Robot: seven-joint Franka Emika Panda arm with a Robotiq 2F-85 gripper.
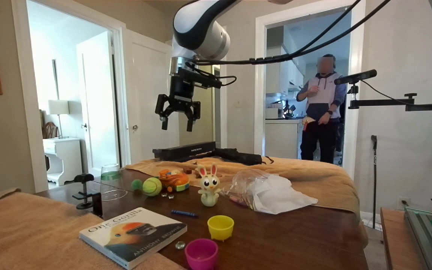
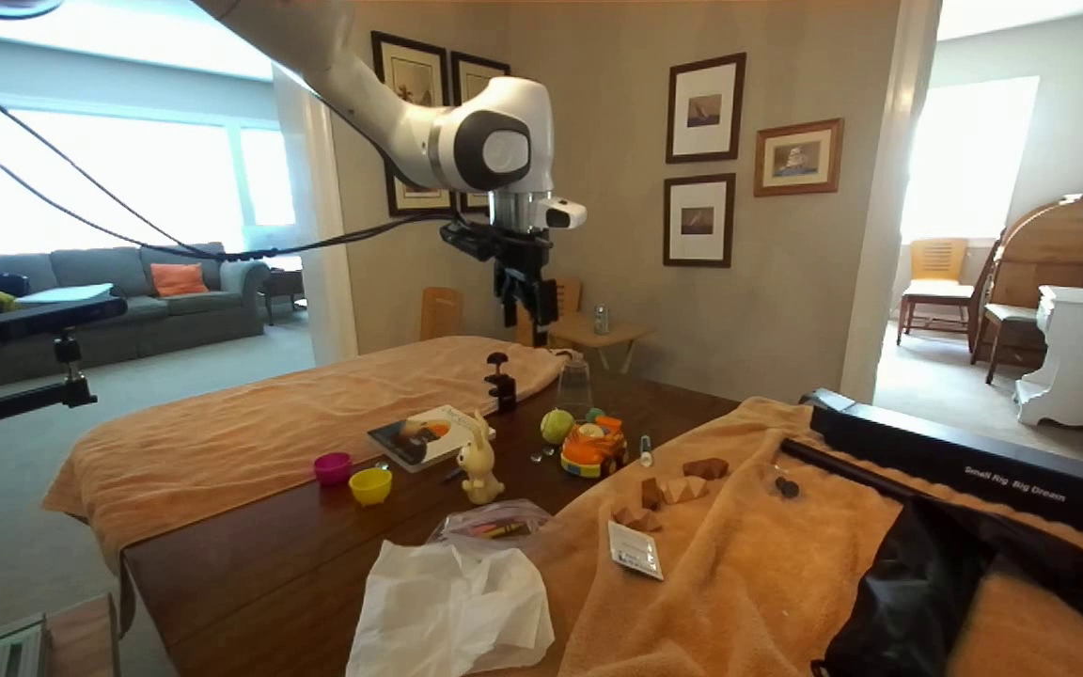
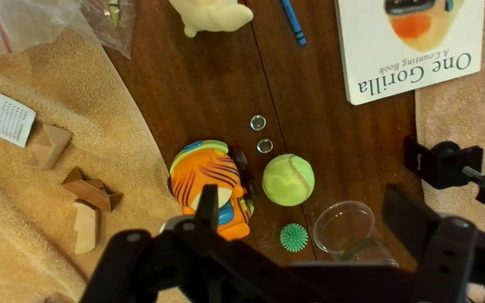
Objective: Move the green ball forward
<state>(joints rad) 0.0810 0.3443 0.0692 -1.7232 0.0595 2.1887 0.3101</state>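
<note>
Apparently unbegun: the move of the green ball (image 3: 288,180), taken to be the fuzzy yellow-green one, though a smaller spiky ball (image 3: 294,237) is green too.

Location: on the table (image 3: 331,139); by the wrist view, spiky ball at its six o'clock, car (image 3: 202,168) at nine, clear cup (image 3: 362,246) at four.

Item: one gripper (image 1: 177,126), well above the table; fingers (image 1: 164,123) apart, nothing between them.

Done: no grasp, no carry; at most, by judgement, a station overhead. Left: descent, closing, carriage, release. Which way counts as forward, no view tells.

Wrist view alone: a narrow strip of table separating ball and car, which meet or overlap in both exterior views.

Both exterior views, not the wrist view: gripper's height; yellow cup (image 1: 220,227); magenta cup (image 1: 201,254).

In an exterior view alone: person (image 1: 321,99), half past two from centre.

In an exterior view alone: sofa (image 2: 156,324), nine o'clock from centre.
</note>
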